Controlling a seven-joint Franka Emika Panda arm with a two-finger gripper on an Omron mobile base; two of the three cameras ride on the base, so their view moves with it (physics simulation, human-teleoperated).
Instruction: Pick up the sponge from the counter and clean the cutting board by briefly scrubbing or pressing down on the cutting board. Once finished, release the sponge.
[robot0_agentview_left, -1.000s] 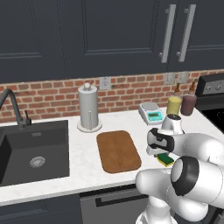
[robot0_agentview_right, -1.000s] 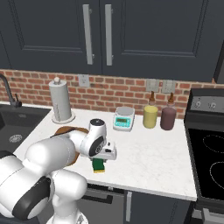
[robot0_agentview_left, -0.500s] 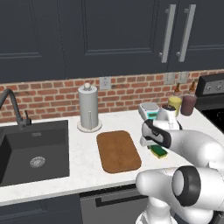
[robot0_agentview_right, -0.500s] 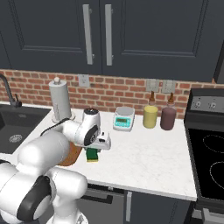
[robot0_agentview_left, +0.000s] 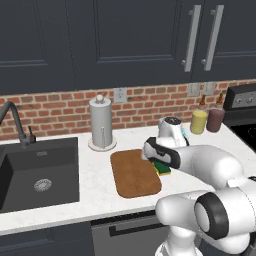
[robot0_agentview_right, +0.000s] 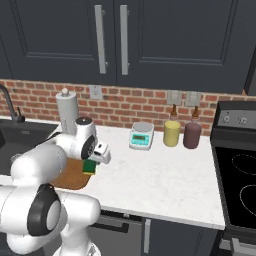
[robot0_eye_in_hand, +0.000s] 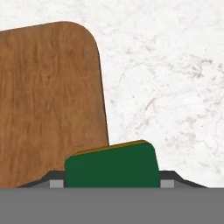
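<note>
The green-topped, yellow-based sponge (robot0_eye_in_hand: 111, 168) sits between my fingertips (robot0_eye_in_hand: 165, 183), and my gripper (robot0_eye_in_hand: 110, 183) is shut on it. In the hand view it hangs over the right edge of the brown wooden cutting board (robot0_eye_in_hand: 48, 100), partly above the white counter (robot0_eye_in_hand: 175, 87). From the left base the sponge (robot0_agentview_left: 162, 168) is under my gripper (robot0_agentview_left: 160, 163), at the right rim of the cutting board (robot0_agentview_left: 134, 174). The right base view shows the sponge (robot0_agentview_right: 89, 166) overlapping the board's right edge. I cannot tell whether it touches the wood.
A paper towel roll (robot0_agentview_left: 101, 123) stands behind the board and the black sink (robot0_agentview_left: 37, 172) lies left of it. To the right are a teal-faced scale (robot0_agentview_right: 141, 136), a yellow jar (robot0_agentview_right: 171, 133), a dark red jar (robot0_agentview_right: 191, 135) and the stove (robot0_agentview_right: 240, 175).
My arm has swung left, carrying the sponge from the open counter right of the board to the board's right edge. The board has stayed put.
</note>
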